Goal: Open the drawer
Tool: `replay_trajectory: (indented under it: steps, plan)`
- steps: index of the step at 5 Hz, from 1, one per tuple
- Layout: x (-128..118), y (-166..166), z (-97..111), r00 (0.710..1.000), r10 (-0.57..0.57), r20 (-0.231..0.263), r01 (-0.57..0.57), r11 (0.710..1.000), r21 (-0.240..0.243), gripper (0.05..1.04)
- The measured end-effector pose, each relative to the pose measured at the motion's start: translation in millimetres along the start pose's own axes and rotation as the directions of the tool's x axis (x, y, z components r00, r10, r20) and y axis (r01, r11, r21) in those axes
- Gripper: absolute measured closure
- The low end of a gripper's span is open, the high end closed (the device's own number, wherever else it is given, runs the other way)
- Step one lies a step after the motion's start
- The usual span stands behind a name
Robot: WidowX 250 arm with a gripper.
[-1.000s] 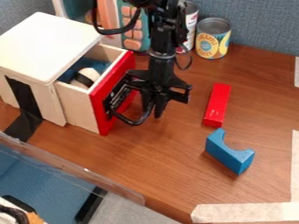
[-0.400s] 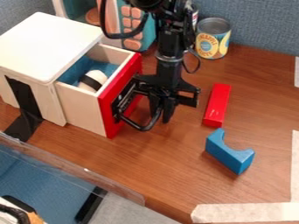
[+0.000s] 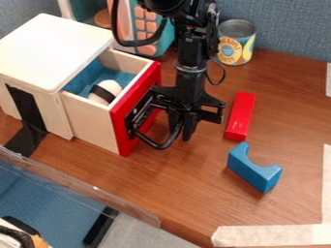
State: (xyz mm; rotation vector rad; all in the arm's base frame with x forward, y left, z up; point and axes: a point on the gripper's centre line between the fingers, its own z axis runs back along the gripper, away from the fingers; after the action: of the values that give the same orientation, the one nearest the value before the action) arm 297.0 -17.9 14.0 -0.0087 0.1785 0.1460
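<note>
Red-fronted, pale wooden drawer (image 3: 94,121) stands open, just left of your black end effector (image 3: 181,134); whether that's wide or narrow, you can't tell. Overpulling could unseat it from its white-topped wooden cabinet (image 3: 53,51); a crooked tug might lose the curved black handle (image 3: 158,146).

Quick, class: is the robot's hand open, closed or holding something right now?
Black robot hand: at the curved black handle on the red-fronted wooden drawer; nearly closed, holding the handle.
</note>
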Motion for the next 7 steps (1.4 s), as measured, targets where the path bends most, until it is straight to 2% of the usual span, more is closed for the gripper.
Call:
replay_trajectory:
  steps: [3, 5, 6, 7]
  plan:
    - [-6, -14, 4, 0.999, -0.018, -0.028, 0.017, 0.999, -0.030, 0.932]
    - [0, -27, 9, 0.999, -0.021, -0.049, 0.018, 0.998, -0.064, 0.932]
    - [4, -29, 8, 0.998, -0.017, -0.057, 0.013, 0.998, -0.065, 0.930]
    - [2, -27, 6, 0.998, -0.015, -0.059, 0.013, 0.999, -0.047, 0.880]
